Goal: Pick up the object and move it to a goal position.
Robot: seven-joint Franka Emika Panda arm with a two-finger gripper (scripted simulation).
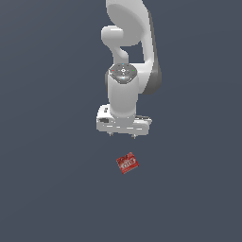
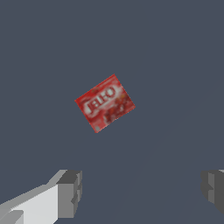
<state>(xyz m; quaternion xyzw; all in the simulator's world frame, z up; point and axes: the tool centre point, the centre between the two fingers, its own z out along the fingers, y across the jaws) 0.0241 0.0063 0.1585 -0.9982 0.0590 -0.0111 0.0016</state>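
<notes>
My gripper [image 2: 140,192] fills the near edge of the wrist view, its two grey fingers [image 2: 70,192] spread wide with nothing between them. Beyond them the red box [image 2: 105,103] lies flat on the plain dark desk [image 2: 175,65], clear of my fingers and turned askew to the line they close along. In the exterior view the box [image 1: 127,163] sits just ahead of me and lower. To take it cleanly I judge I should centre over it, rotate my wrist until the fingers face two opposite sides, then descend. White lettering on its face appears to read JELL-O, though blurred.
</notes>
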